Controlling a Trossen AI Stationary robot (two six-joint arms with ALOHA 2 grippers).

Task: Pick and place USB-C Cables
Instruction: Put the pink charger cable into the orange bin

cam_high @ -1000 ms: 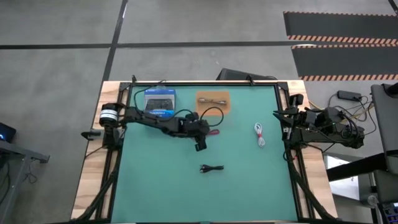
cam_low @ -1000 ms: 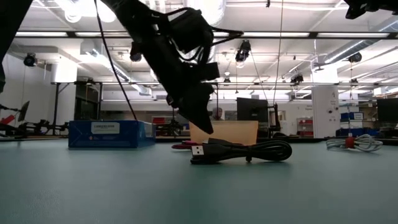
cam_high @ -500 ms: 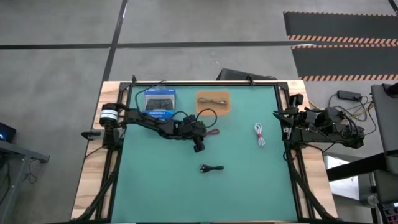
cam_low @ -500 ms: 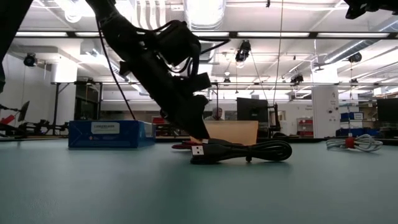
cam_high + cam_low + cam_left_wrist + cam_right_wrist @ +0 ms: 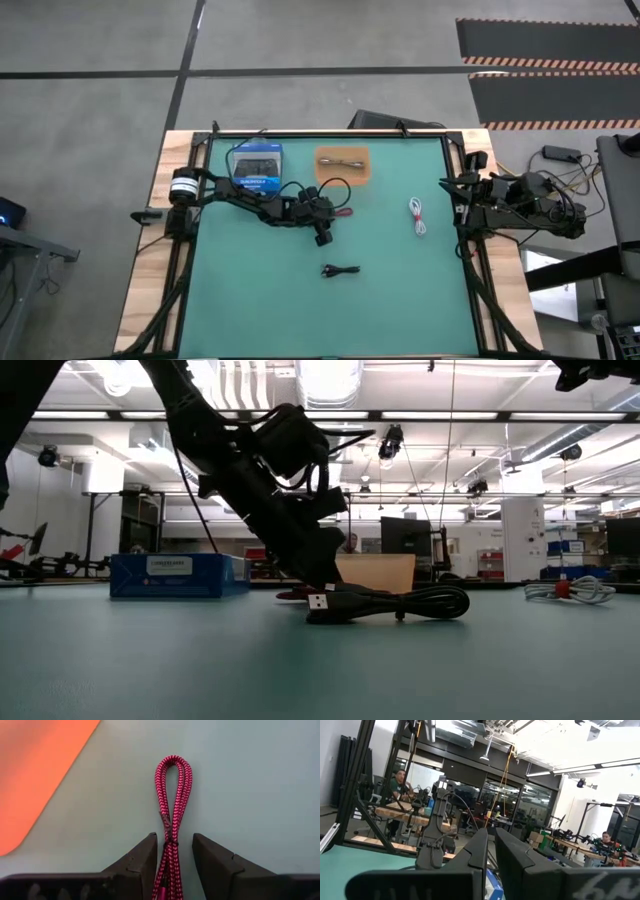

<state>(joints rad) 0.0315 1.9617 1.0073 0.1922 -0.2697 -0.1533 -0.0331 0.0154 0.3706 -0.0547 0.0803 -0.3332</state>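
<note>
The red-pink cable [image 5: 172, 795] lies flat on the green mat, a folded braided bundle with its loop end pointing away from my left gripper [image 5: 174, 839]. That gripper is open and low over the mat, one finger on each side of the bundle's near part, with no contact showing. In the high view the left gripper [image 5: 322, 230] stands mid-table beside the red-pink cable [image 5: 343, 212]. The black cable [image 5: 341, 271] lies nearer the front, the white cable [image 5: 418, 215] to the right, and the grey cable [image 5: 343, 162] on an orange pad. My right gripper [image 5: 491, 840] waits shut at the table's right edge.
A blue box [image 5: 257, 165] sits at the far left of the mat, close behind the left arm. The orange pad [image 5: 343, 164] lies just beyond the red-pink cable. In the low view the black cable [image 5: 390, 603] lies in front of the left gripper. The mat's near half is bare but for the black cable.
My left gripper has come down toward the mat over the red-pink cable, and its fingertips now stand at table height. The cables have not moved.
</note>
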